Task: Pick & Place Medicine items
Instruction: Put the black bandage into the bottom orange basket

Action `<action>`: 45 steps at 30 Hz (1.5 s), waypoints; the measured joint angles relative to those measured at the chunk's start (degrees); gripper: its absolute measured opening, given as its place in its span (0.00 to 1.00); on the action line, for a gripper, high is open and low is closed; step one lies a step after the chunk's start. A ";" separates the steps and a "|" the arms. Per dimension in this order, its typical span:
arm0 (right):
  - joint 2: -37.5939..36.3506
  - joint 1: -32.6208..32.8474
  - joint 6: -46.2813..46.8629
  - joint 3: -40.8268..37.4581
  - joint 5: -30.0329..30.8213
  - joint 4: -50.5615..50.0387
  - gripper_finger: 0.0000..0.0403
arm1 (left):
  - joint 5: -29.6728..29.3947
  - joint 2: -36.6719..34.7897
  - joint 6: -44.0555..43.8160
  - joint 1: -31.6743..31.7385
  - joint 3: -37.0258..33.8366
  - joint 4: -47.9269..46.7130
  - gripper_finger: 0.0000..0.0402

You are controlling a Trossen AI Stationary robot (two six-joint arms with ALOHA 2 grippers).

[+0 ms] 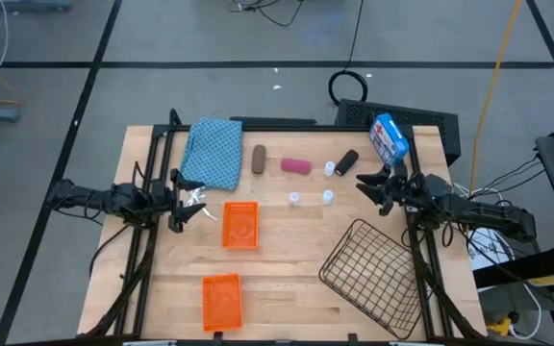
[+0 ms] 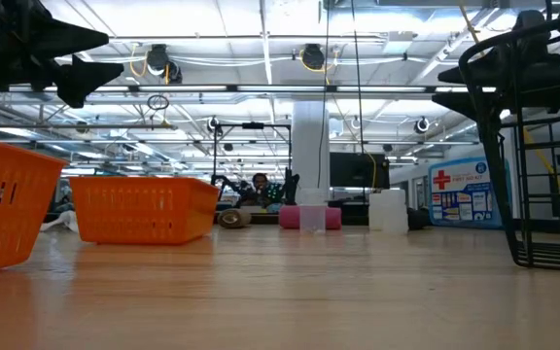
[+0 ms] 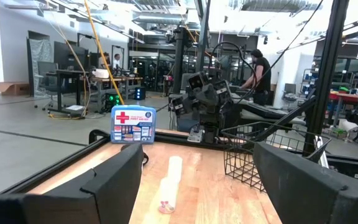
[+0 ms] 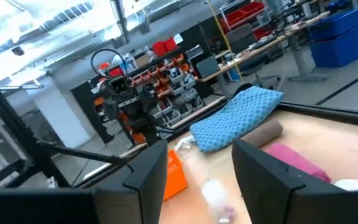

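A folded blue textured cloth [image 1: 213, 154], two orange plastic mesh baskets [image 1: 240, 225] [image 1: 222, 301], a black wire basket [image 1: 371, 273] (tilted) and a blue-and-white first-aid box [image 1: 389, 137] are seen on the wooden table [image 1: 287, 279].

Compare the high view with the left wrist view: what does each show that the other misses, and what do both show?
Of the two, only the high view shows the blue cloth, the brown cylinder, the black cylinder and both orange baskets. Of the two, only the left wrist view shows people in the room behind, one by the right arm. Both show the first-aid box, the wire basket and the right claw.
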 joint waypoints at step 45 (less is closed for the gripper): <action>73.43 -21.99 -8.43 35.45 13.85 -21.42 0.74 | 0.22 0.00 0.00 0.00 0.00 0.04 0.77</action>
